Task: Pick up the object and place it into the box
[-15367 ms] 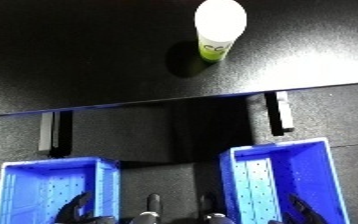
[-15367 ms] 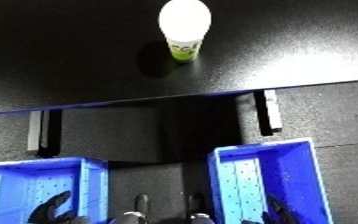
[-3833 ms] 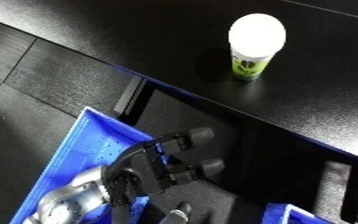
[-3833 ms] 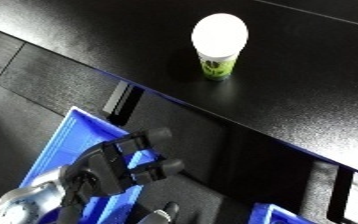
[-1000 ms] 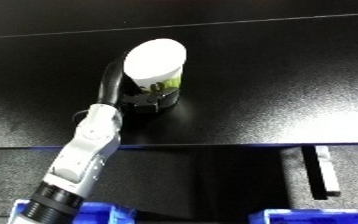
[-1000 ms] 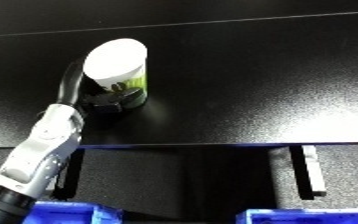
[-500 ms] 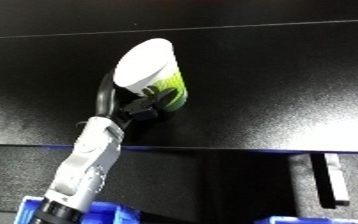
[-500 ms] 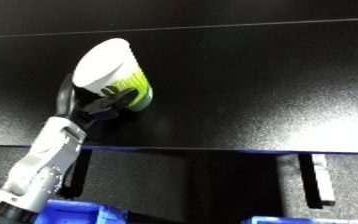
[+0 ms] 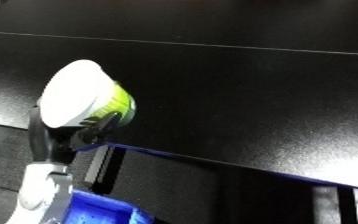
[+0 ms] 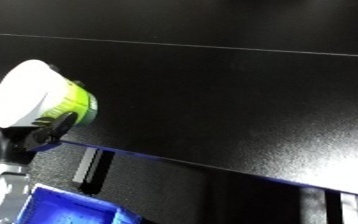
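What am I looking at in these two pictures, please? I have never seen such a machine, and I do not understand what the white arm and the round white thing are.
Both pictures come from one stereo camera on the head of a humanoid robot, looking down: one from its left eye, one from its right, at the same moment, so they nearly match. The white and silver part at the lower left is the robot's left forearm; at its end is the black left hand. Its fingers are curled round a cup, white on top with a yellow-green side, held tilted above the near edge of the black table. Nothing else shows on the table. At the bottom, below the table edge, you see a corner of a blue bin, where the cup should go. The right hand is not visible.
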